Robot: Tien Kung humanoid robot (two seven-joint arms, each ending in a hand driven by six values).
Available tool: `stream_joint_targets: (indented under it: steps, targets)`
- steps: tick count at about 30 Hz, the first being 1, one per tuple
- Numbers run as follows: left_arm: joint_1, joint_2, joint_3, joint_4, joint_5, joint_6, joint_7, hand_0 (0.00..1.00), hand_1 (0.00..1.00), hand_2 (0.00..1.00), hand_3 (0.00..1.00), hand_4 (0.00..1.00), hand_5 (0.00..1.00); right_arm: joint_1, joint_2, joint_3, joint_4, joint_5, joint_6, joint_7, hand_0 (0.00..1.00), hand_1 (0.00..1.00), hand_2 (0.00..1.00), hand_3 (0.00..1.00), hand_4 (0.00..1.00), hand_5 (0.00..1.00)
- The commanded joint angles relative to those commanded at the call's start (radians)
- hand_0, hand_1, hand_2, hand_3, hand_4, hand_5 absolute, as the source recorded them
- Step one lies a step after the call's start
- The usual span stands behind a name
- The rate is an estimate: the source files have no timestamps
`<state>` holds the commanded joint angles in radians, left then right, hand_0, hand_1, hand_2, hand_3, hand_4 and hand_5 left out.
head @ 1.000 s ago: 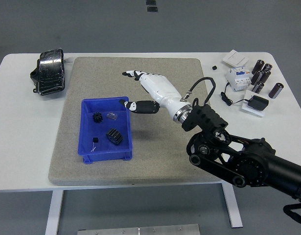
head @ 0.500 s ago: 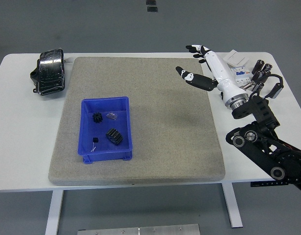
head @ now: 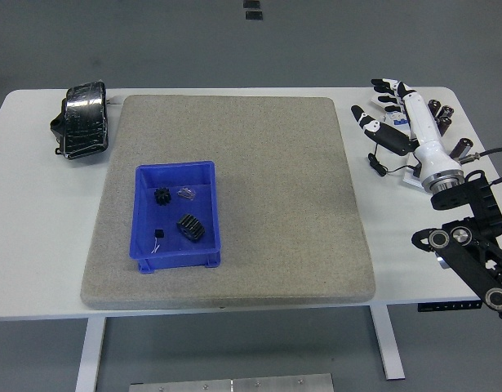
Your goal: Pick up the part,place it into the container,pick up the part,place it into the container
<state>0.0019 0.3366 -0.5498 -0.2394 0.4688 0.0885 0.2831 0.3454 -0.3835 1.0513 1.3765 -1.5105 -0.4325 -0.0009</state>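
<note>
A blue bin [head: 147,238] sits on the left part of the grey mat [head: 267,196]. Inside it lie a small black gear [head: 162,196], a larger black gear [head: 190,226], a small clear part [head: 186,193] and a tiny black piece [head: 158,234]. My right hand [head: 383,110], white with black fingertips, hovers open over the parts pile at the table's right end and holds nothing. Dark cylinders [head: 459,149] and a white breaker [head: 392,120] lie partly hidden behind it.
A black wrapped bundle [head: 82,119] lies at the table's far left corner. A black adapter with cable [head: 379,166] lies under my right forearm. The white table [head: 38,245] rims the mat.
My right hand has swung from beside the blue bin rightward across the mat to the parts pile at the right end. The bin's contents have not moved.
</note>
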Motion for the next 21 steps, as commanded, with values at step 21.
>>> stream_joint_targets:
  steps: [21]
  targets:
    - [0.019,0.002,-0.006,-0.002,0.005,0.003,0.004,0.685,0.676,0.662,0.621,0.733,0.247,-0.049,0.018,0.011,0.013,0.016,0.006,0.015,0.712,0.742,0.784,0.790,0.814,0.552]
